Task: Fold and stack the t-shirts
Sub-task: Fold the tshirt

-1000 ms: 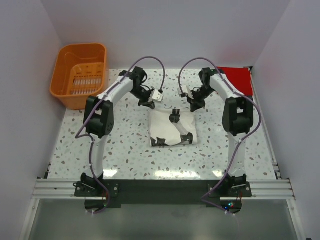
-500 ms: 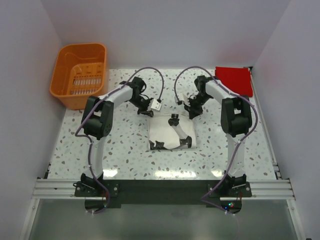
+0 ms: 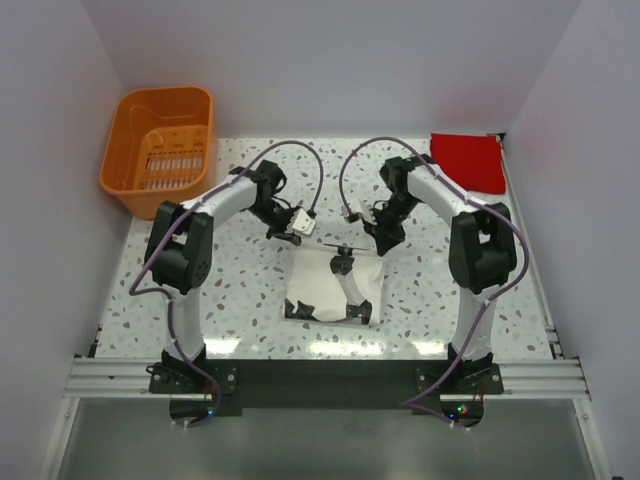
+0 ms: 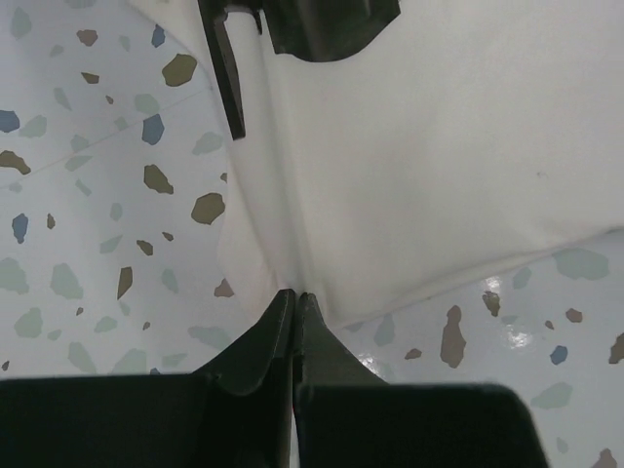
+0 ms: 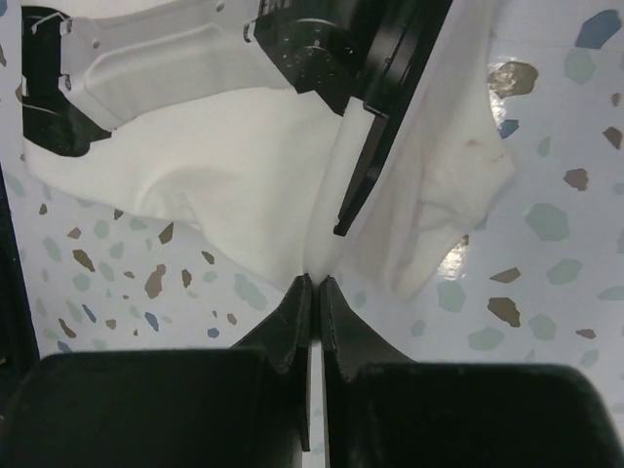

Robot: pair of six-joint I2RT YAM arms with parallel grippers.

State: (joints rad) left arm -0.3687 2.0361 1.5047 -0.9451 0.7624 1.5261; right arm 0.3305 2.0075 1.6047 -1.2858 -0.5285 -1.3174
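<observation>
The cream-white t-shirt point(image 3: 335, 285) lies partly folded at the table's middle, with black print showing on it. My left gripper point(image 3: 293, 232) is shut on its far left edge, and the left wrist view shows the tips point(image 4: 294, 292) pinching the white cloth point(image 4: 419, 166). At the far right edge my right gripper point(image 3: 372, 236) is shut too, its tips point(image 5: 314, 280) closed on a fold of the white cloth point(image 5: 214, 166). The red t-shirt point(image 3: 468, 161) lies as a flat folded square at the far right corner, away from both grippers.
An orange slotted basket point(image 3: 160, 145) stands at the far left corner. White walls close in the speckled table point(image 3: 240, 290) on three sides. A metal rail point(image 3: 320, 375) with both arm bases runs along the near edge.
Both grippers have come nearer, toward the arm bases, with the white t-shirt's far edge in them. The shirt has shifted nearer and slightly left. The red t-shirt has not moved.
</observation>
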